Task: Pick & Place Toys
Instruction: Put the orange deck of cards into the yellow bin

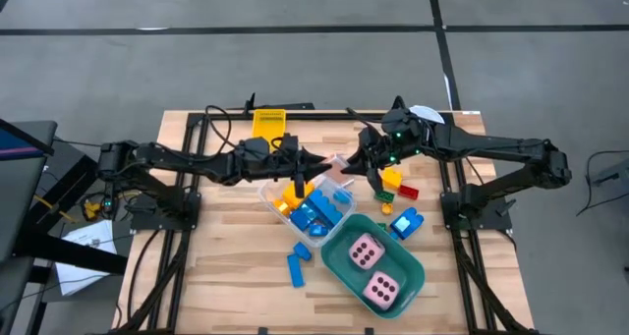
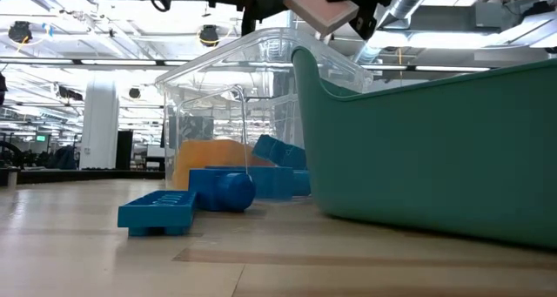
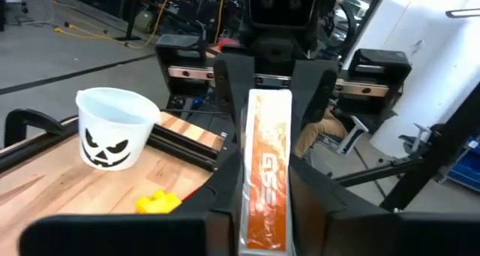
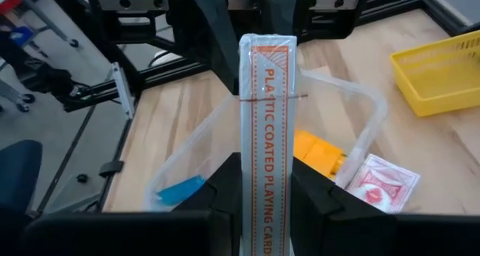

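Both grippers' jaws clamp one card pack [image 1: 337, 165] (above clear box [image 1: 270, 193], teal tub [image 1: 413, 271] beside).

Wooden table [image 1: 226, 266]: bricks [image 1: 297, 267], teal tub [image 1: 408, 273], possibly clear container [image 1: 280, 190].

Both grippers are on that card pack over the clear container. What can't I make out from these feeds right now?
- High view: card pack partly hidden by both arms.
- Low view: both grippers cut off by the top edge; teal tub wall hides its contents.
- Left wrist view: left gripper blocks the table below.
- Right wrist view: clear container partly hidden behind right gripper.
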